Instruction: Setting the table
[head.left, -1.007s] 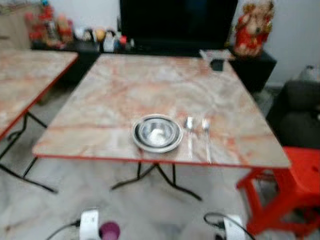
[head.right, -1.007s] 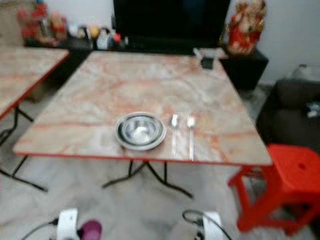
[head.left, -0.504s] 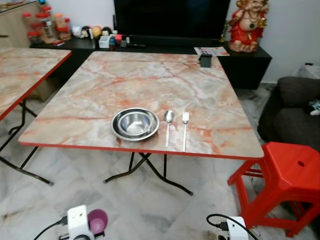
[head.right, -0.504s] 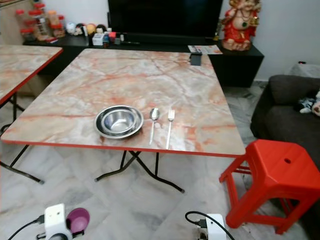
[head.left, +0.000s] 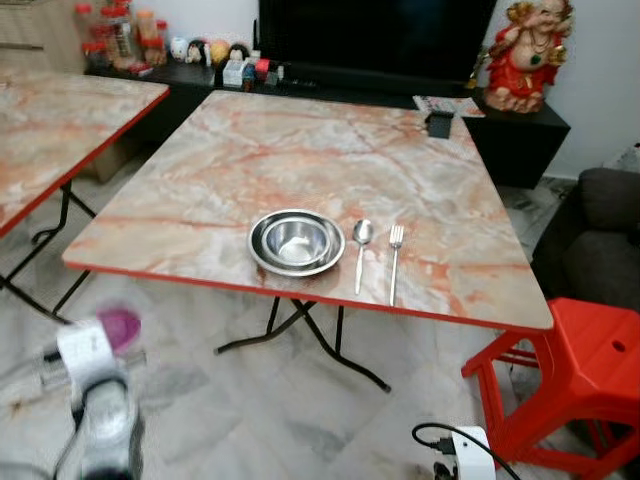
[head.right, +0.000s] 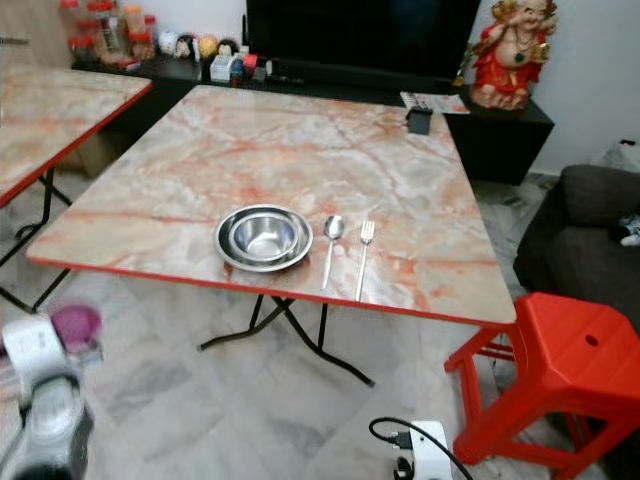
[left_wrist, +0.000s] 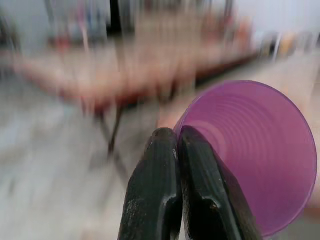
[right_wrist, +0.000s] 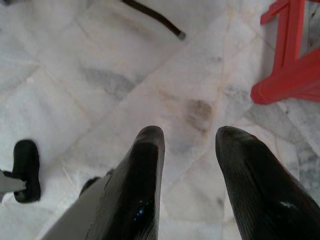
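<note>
Left gripper jaws pinched on purple cup rim; right gripper jaws apart, empty

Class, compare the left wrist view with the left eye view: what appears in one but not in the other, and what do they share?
Left wrist view: the left end effector, its black fingers pinching the rim of the purple cup, whose ribbed inside is visible.
Left eye view: the steel bowl, spoon and fork on the marble table, and the red stool.
Both: the purple cup and the table, though the table is blurred in the wrist view.
</note>
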